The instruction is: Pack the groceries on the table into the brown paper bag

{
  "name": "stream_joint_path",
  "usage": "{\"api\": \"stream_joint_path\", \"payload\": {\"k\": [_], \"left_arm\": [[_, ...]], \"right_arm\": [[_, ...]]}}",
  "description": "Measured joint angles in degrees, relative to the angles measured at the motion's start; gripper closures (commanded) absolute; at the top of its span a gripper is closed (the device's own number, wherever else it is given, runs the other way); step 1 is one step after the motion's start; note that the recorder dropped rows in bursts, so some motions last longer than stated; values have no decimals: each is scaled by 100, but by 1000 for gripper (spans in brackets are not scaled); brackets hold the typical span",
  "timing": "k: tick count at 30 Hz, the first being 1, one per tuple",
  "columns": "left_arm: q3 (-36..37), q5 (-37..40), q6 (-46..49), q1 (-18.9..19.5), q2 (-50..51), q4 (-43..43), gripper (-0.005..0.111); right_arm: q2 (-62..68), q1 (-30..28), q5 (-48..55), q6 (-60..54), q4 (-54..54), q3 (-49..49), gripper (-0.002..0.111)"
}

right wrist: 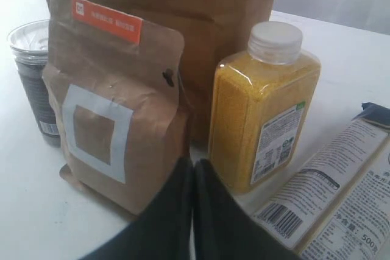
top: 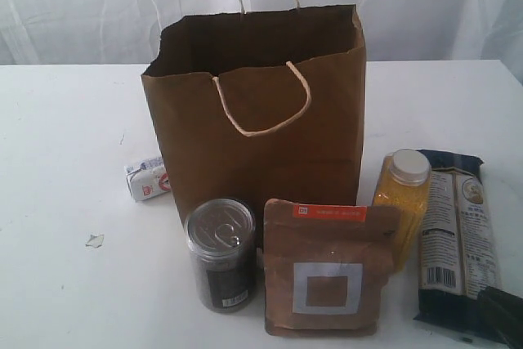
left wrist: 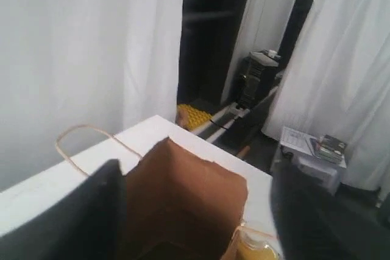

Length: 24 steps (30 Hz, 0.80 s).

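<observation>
The brown paper bag [top: 261,120] stands open and upright mid-table [top: 57,300]. In front of it stand the clear pull-tab can [top: 221,255], the brown pouch with the white square [top: 325,271] and the yellow-grain bottle [top: 402,202]. The long dark-blue packet [top: 456,239] lies at the right, and the small white-blue carton [top: 147,179] lies left of the bag. No gold-lidded jar shows. My right gripper [right wrist: 194,165] is shut and empty, low at the front right. My left gripper [left wrist: 195,223] hangs open high to the left of the bag.
A small pale scrap [top: 95,240] lies on the table at front left. White curtains hang behind. The left wrist view shows the table's far edge [left wrist: 201,135] with dark equipment [left wrist: 259,77] on the floor beyond it.
</observation>
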Motion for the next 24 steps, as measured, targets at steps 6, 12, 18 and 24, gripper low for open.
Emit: {"api": "stream_joint_path", "payload": {"k": [6,12,18,24], "left_arm": [[77,12,-334,382,-1251,-12,39],[822,-16,-345,382,-1881,-12,35],[1716,-16,-355,382,-2455,-2,30],[2264,-16,-366,382,-3049,-2,13]], "right_arm": [[0,0,0,0,0,0,108],[0,0,0,0,0,0,108],[0,0,0,0,0,0,108],[0,0,0,0,0,0,108]]}}
